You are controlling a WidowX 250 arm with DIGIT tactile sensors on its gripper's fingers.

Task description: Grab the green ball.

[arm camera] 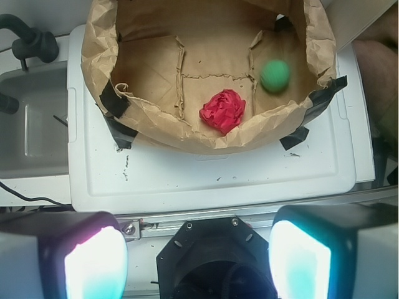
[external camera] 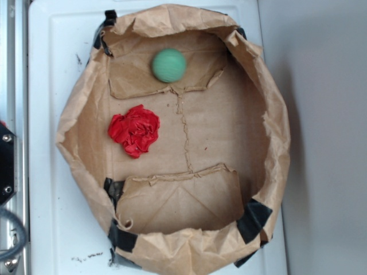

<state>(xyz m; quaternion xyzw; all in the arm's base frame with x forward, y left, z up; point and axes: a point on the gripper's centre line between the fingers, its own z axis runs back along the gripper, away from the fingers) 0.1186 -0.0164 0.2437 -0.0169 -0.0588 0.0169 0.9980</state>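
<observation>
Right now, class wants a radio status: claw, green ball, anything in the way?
Claw open, empty, back from the paper bag. Green ball free inside. Red wad lies apart, bag wall between.

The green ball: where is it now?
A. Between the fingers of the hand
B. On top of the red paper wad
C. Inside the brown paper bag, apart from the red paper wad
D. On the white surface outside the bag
C. The green ball lies on the floor of the brown paper bag, with bare paper between it and the red paper wad.

Mint-green ball, red paper wad, brown paper bag
</observation>
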